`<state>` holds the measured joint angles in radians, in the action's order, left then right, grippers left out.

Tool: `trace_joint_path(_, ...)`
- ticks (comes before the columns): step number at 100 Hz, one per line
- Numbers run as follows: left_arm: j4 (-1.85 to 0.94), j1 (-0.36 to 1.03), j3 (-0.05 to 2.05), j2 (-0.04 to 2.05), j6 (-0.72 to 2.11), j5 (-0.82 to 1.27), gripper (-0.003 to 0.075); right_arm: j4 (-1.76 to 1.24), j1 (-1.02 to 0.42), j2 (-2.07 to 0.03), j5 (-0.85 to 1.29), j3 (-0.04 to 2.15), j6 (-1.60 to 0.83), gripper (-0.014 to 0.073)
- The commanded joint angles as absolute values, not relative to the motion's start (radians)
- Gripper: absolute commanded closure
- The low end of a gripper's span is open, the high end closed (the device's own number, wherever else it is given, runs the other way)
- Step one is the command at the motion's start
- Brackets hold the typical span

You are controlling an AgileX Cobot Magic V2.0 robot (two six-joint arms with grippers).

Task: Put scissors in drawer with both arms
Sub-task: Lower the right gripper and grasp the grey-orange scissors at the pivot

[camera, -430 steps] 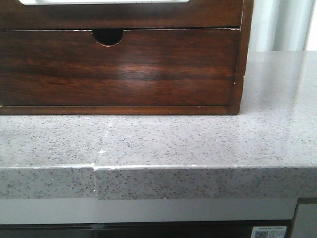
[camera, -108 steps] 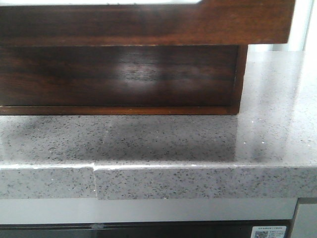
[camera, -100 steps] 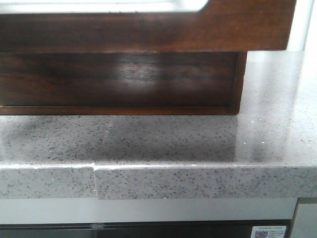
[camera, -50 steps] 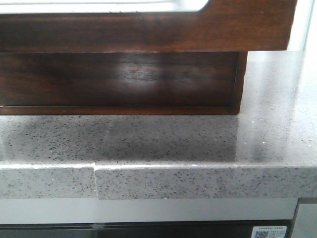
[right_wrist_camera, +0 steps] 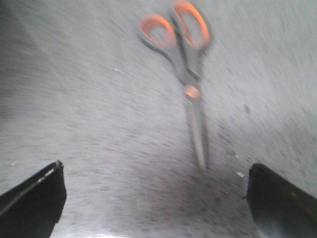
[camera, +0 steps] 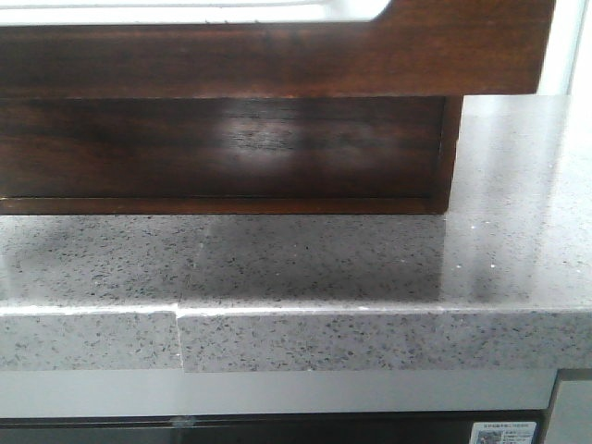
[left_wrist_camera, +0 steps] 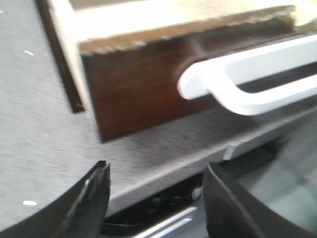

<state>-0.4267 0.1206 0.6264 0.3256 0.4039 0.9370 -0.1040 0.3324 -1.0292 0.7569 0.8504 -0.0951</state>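
Note:
The drawer (camera: 277, 60), dark brown and glossy with a pale round-cornered cutout (camera: 351, 11) along its top, stands pulled out toward me and overhangs the counter. It also shows in the left wrist view (left_wrist_camera: 133, 94), with the pale cutout (left_wrist_camera: 247, 74) on its front. My left gripper (left_wrist_camera: 158, 198) is open and empty, in front of the drawer over the counter's edge. The scissors (right_wrist_camera: 185, 74), grey with orange handle loops, lie flat on the counter, blades pointing toward my right gripper (right_wrist_camera: 156, 201), which is open, empty and apart from them. Neither gripper shows in the front view.
The lower drawer front (camera: 231, 148) sits shut in shadow under the open drawer, inside the wooden cabinet (camera: 450, 157). The speckled grey counter (camera: 370, 268) ends in a front edge (camera: 370, 310), with a seam (camera: 178, 314) at the left.
The upper drawer has slid out toward the camera and now covers the lower drawer's notch. Over the last second it has barely moved.

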Motion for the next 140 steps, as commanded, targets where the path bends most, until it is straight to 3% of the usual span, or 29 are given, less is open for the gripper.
trace_joint_path(1,-0.379,0.129,0.669,0.335,0.391,0.840,0.0334,-0.113,0.372,-1.112,0.771,0.937,-0.133,-0.0076)
trace_joint_path(28,-0.379,0.129,0.669,0.338,0.394,0.734,0.0334,-0.082,0.373,-1.402,0.927,1.150,-0.150,-0.0070)
trace_joint_path(68,-0.381,0.129,0.669,0.338,0.394,0.723,0.0334,-0.057,0.333,-1.663,1.044,1.404,-0.186,0.0171)
trace_joint_path(112,-0.381,0.129,0.669,0.338,0.394,0.723,0.0334,-0.025,0.333,-1.768,1.146,1.494,-0.203,0.0207)
trace_joint_path(140,-0.381,0.129,0.669,0.338,0.394,0.723,0.0334,-0.023,0.333,-1.773,1.162,1.494,-0.223,0.0417)
